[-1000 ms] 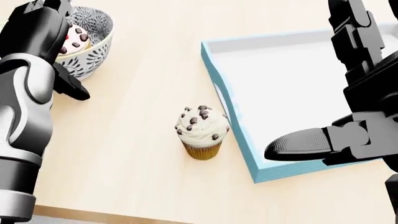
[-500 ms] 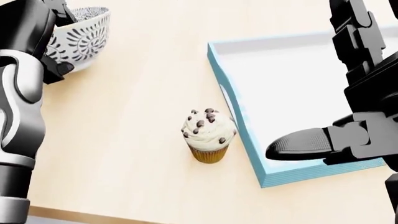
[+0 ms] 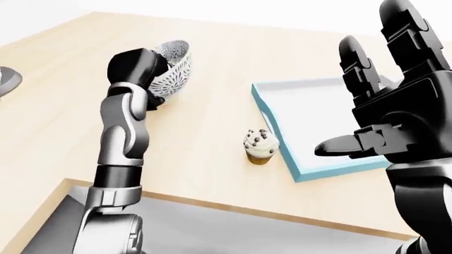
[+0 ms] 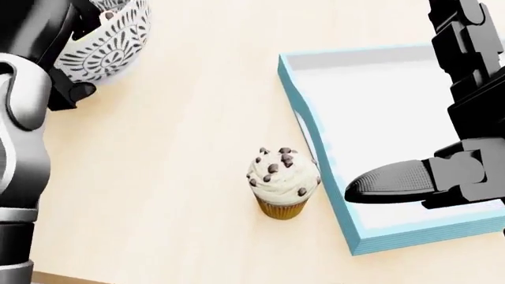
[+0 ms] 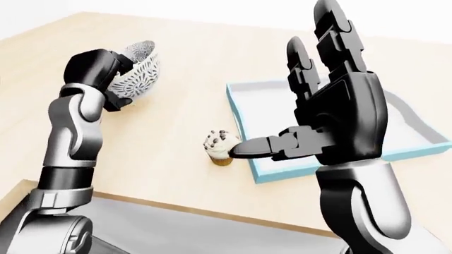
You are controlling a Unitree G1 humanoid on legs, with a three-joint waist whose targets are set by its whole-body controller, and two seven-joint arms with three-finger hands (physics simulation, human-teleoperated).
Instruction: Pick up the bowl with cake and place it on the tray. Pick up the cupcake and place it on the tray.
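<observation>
My left hand [image 3: 151,89] is shut on the rim of the white bowl with a dark leaf pattern [image 3: 174,73] and holds it tilted above the wooden table. In the head view the bowl [image 4: 106,36] is at the top left, and the cake inside barely shows. The cupcake [image 4: 282,181], with white frosting and chocolate chips, stands upright on the table just left of the tray. The light-blue tray [image 4: 315,139] lies empty at the right. My right hand [image 3: 364,92] is open with its fingers spread, raised over the tray's near side.
The table's edge [image 3: 233,209] runs along the bottom of the eye views, with a grey surface below it. A grey object [image 3: 6,80] shows at the far left edge.
The left hand has raised and tilted the bowl toward the top left. The whole picture has shifted slightly, so the cupcake and tray sit lower and further right. The right hand is unchanged.
</observation>
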